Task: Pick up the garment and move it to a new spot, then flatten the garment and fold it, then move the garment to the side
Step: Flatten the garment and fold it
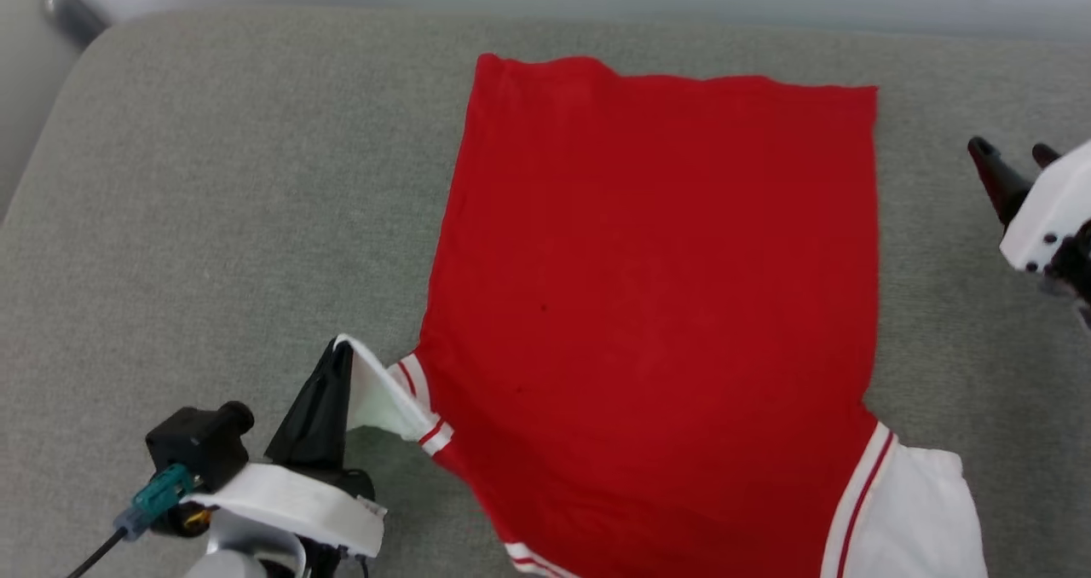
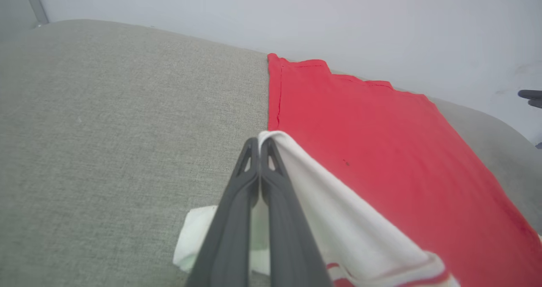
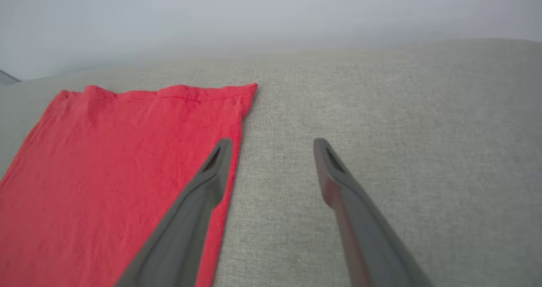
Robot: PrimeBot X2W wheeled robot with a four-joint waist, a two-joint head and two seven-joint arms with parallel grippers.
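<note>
Head view, L gripper (image 1: 341,349) pinching garment (image 1: 656,305) sleeve, R gripper (image 1: 1010,150) spread, off its right edge

Head view overhead, wrist views low, apparently close, all sharing garment (image 1: 648,305)

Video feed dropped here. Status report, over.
Left gripper shut on garment's white sleeve. Right gripper open, holding nothing. Garment spread flat on grey cushion. No obstacle seen.

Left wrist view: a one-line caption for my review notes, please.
Shut left hand pinching the white sleeve of a red jersey-style shirt spread on a grey fabric surface.
</note>
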